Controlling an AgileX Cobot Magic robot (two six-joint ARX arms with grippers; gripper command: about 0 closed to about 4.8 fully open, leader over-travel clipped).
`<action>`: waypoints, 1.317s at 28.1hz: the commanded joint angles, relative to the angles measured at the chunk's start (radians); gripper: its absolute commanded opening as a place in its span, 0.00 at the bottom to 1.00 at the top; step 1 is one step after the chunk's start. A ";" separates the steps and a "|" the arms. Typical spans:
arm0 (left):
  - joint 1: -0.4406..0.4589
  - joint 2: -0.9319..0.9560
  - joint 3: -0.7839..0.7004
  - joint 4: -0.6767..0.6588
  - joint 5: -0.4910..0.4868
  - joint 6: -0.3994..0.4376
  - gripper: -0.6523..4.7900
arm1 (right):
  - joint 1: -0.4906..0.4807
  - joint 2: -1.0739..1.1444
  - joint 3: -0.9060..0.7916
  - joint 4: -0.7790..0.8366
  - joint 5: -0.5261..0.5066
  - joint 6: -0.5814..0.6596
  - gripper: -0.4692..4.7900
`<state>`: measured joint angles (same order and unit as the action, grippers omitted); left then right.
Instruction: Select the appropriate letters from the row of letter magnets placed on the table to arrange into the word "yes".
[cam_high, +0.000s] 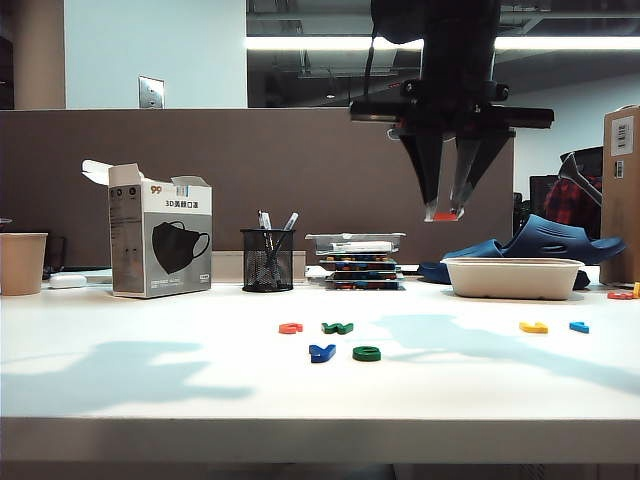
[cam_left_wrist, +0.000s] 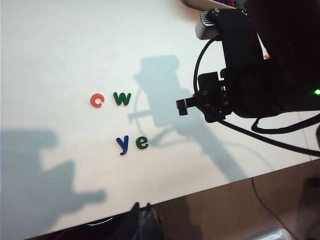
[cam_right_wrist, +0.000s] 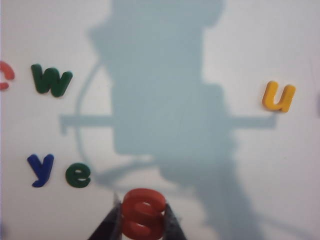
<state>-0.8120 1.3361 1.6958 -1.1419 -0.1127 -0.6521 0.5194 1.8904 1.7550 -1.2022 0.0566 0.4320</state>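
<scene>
My right gripper hangs high above the table, shut on the orange-red "s", whose red shows between the fingertips. Below on the table, the dark blue "y" and the green "e" lie side by side; the wrist views show the "y" and the "e" too. Behind them lie an orange-red "c" and a dark green "w". My left gripper is shut and empty, out past the table's front edge.
A yellow "u" and a light blue letter lie at the right. At the back stand a paper cup, a mask box, a mesh pen holder, stacked trays, a beige bowl and a blue slipper.
</scene>
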 joint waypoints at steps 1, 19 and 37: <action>0.001 -0.003 0.004 0.006 0.000 -0.003 0.11 | 0.007 -0.032 0.003 0.002 -0.031 0.007 0.25; 0.001 -0.003 0.004 0.006 0.000 -0.003 0.11 | 0.010 -0.077 0.000 -0.016 -0.058 0.040 0.25; 0.001 -0.003 0.004 0.006 0.000 -0.003 0.11 | 0.010 -0.088 0.000 0.029 -0.118 0.048 0.25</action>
<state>-0.8120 1.3361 1.6958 -1.1416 -0.1127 -0.6521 0.5285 1.8088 1.7546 -1.2030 -0.0444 0.4751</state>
